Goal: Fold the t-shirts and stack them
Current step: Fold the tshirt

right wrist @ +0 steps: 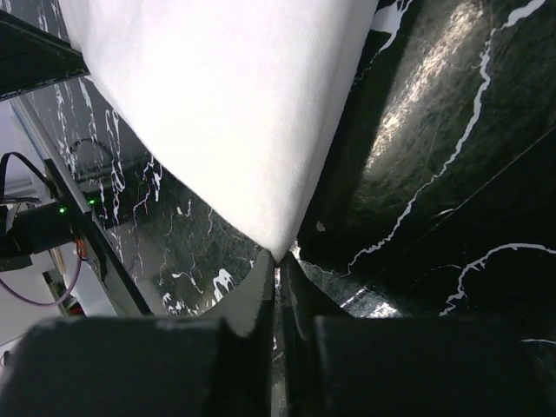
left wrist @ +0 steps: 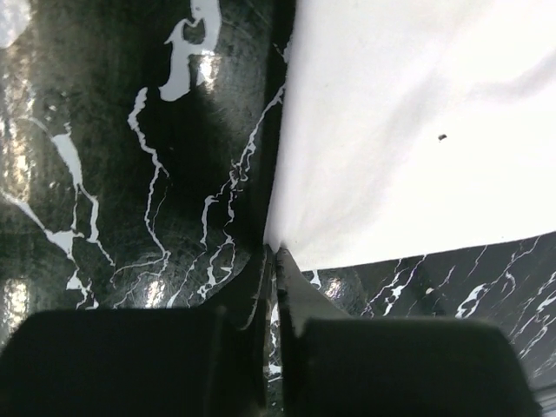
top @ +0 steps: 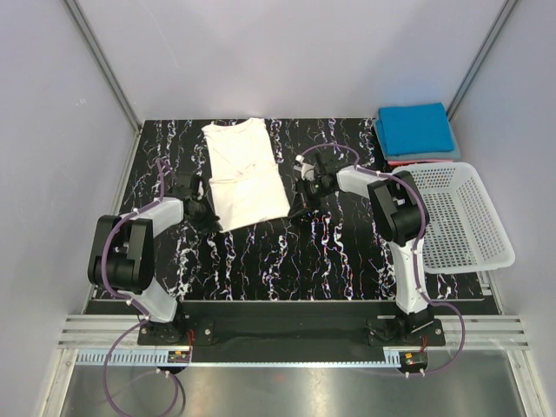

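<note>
The white t-shirt [top: 246, 174] lies flat as a long folded strip at the middle back of the black marble table [top: 287, 261]. My left gripper [top: 211, 217] is shut on its near left corner. In the left wrist view the jaws [left wrist: 271, 252] pinch the tip of the white cloth [left wrist: 408, 130]. My right gripper [top: 298, 198] is shut on the near right corner. In the right wrist view the jaws [right wrist: 278, 261] pinch the cloth's point [right wrist: 234, 113]. The folded blue t-shirt [top: 417, 129] lies on the red t-shirt [top: 408, 162], of which only an edge shows, at the back right.
A white plastic lattice basket [top: 495, 234] stands at the right edge of the table, just in front of the blue and red stack. Grey walls close in the table at the left, back and right.
</note>
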You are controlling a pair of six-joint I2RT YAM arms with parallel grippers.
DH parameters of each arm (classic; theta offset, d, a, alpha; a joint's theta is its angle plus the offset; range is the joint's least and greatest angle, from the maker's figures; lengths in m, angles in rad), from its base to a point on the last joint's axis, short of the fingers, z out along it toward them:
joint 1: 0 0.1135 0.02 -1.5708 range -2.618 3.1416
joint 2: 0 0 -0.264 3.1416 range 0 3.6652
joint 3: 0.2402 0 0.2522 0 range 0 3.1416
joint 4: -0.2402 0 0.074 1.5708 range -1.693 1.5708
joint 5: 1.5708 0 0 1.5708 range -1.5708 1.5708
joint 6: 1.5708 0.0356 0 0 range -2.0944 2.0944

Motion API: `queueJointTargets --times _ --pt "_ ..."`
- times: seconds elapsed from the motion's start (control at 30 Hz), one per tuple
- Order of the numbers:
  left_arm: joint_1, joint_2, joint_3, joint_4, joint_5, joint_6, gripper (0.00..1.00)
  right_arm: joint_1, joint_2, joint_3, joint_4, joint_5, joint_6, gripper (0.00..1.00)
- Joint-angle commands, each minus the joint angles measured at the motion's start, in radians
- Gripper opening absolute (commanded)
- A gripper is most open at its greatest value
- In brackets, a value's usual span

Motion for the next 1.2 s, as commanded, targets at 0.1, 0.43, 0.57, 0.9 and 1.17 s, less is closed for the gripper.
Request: queueJointTargets --times 0.1,0.43,0.57,0.9,1.17 --pt "-0.006 0.000 0.007 0.015 0.034 0.019 0.00 0.010 -0.119 -0.092 0.081 0.039 0.021 0.00" --pt "-0.163 -0.121 -0.047 -0.082 0.003 -0.001 0.00 0.015 -0.392 -0.479 0.237 0.117 0.180 0.00" --pt "-0.250 -0.209 -0.163 -0.088 -0.034 -0.064 0.00 0.015 -0.478 -0.666 0.261 0.165 0.250 0.00" --pt "-0.344 -0.402 -0.300 -0.132 -0.028 -0.144 0.34 0.091 -0.766 -0.892 0.227 0.255 0.412 0.31" --pt "-0.342 -0.393 -0.078 -0.154 -0.025 -0.086 0.24 0.091 -0.828 -0.749 0.024 0.449 0.410 0.17"
